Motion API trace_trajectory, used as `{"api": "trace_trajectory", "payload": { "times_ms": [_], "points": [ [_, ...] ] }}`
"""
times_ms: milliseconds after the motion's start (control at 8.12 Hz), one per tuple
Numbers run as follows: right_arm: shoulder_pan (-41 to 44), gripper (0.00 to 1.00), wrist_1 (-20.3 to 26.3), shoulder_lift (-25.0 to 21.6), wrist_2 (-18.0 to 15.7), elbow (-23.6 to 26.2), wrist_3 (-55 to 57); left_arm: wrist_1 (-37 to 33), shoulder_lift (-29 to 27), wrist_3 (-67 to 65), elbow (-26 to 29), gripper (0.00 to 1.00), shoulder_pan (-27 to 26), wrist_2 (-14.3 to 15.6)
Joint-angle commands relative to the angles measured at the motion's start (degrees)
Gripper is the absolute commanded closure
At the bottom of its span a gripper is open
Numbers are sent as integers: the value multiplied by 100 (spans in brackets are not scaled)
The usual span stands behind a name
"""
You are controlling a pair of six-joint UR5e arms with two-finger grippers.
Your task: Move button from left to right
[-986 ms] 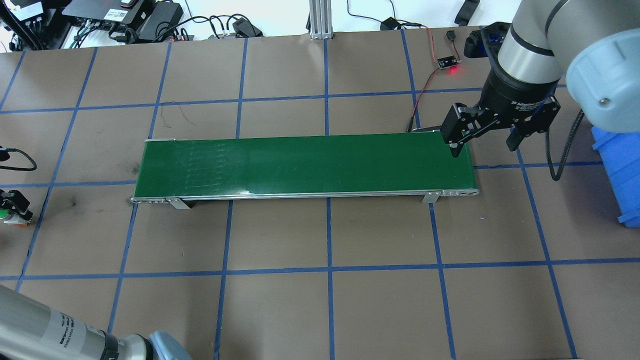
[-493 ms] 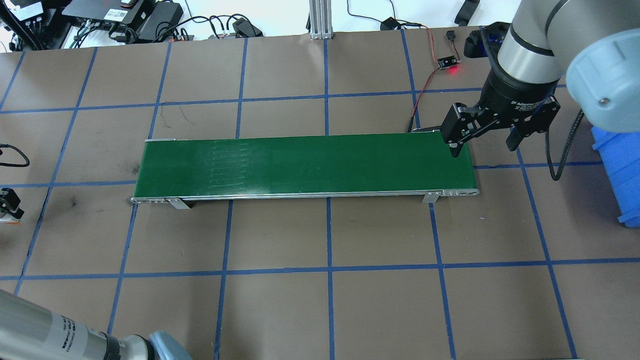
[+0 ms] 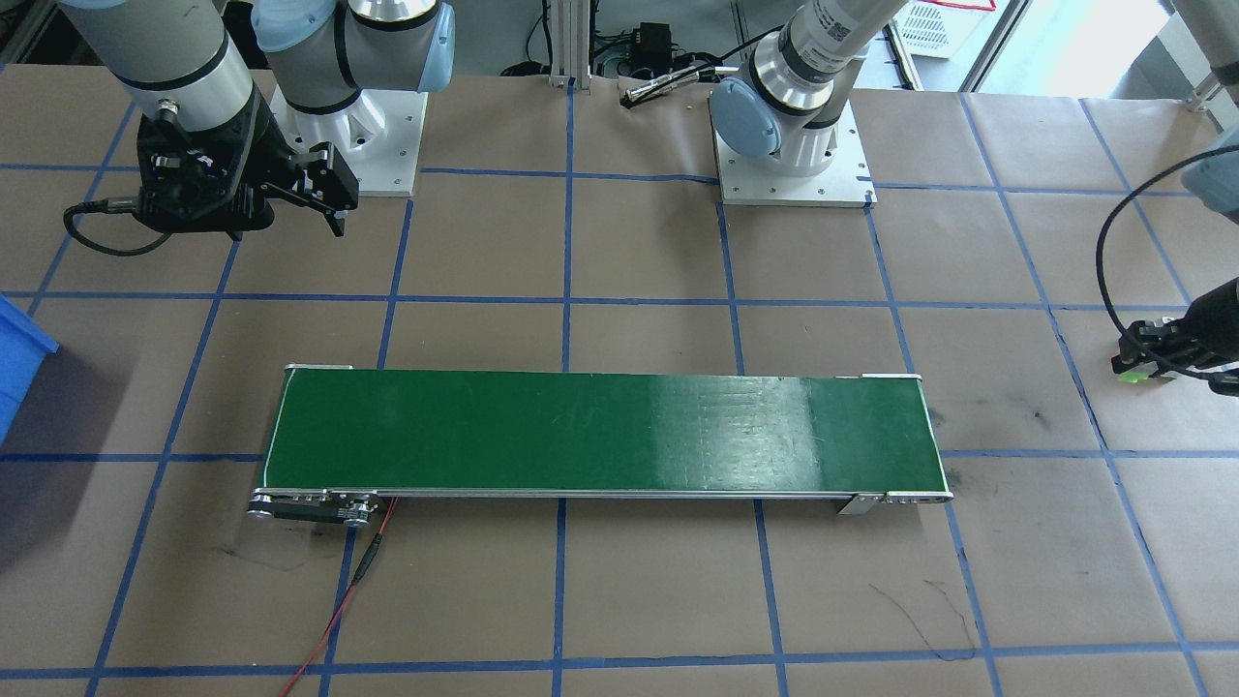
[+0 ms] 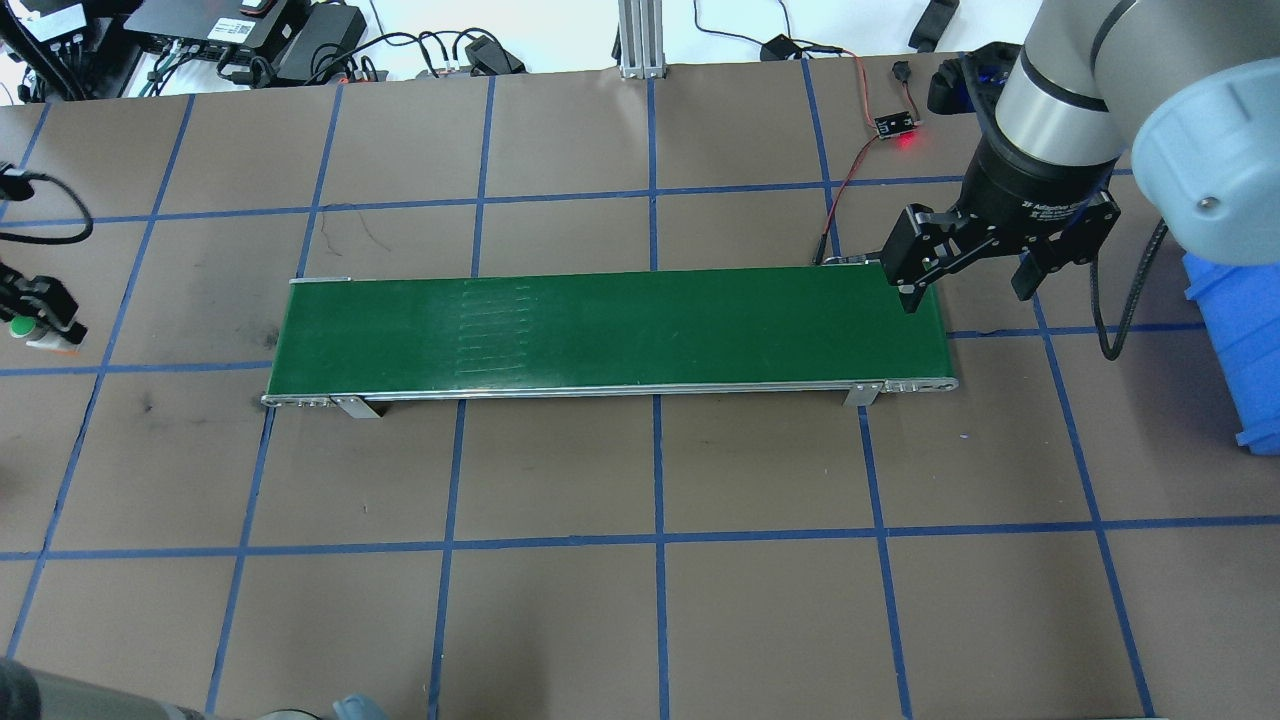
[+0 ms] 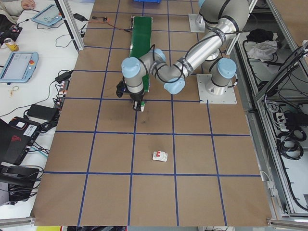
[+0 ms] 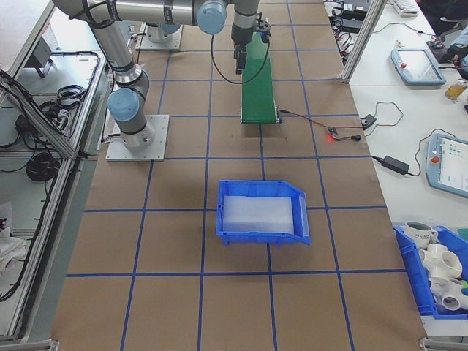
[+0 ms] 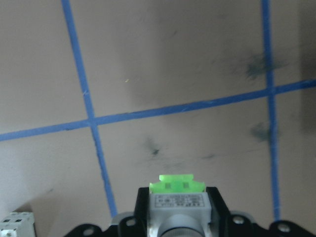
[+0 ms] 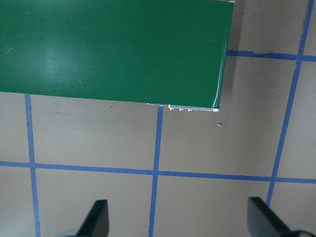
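Brown-papered desk [image 4: 660, 620] with a blue tape grid, filling the overhead frame. Across the middle, a long green conveyor belt [image 4: 610, 330], nothing on it. At right centre of the overhead frame, just above the belt's right end, right gripper [image 4: 965, 275], jaws spread wide and holding nothing, the wrist view showing both tips far apart over bare paper. At the far left edge, left gripper [image 4: 35, 318], well apart from the belt's left end, jaws clamped on the button [image 7: 177, 202]; green cap [image 4: 20, 327] facing up in the overhead view, pale green base pointing forward in the left wrist view. White circuit breaker [image 5: 160, 156] lying in lower centre of the exterior left frame, apart from all this. Step in hand, by judgement: carrying the gripped button toward the belt. Next move likely calling for travel rightward to the belt's left end, a low upright set-down, then release.
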Motion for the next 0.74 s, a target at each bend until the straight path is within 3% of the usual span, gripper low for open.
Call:
{"api": "trace_trajectory", "payload": {
  "times_ms": [0, 246, 616],
  "points": [
    [0, 0, -33, 7, 14, 3, -150, -185, 510, -1560, 6, 100, -1450, -489],
    [0, 0, -42, 7, 23, 3, -150, -97, 309, -2581, 6, 100, -2155, -491],
    [0, 0, -59, 16, 41, 3, -150, 497, -305, -3095, -11, 100, -2369, -482]
  ]
}}
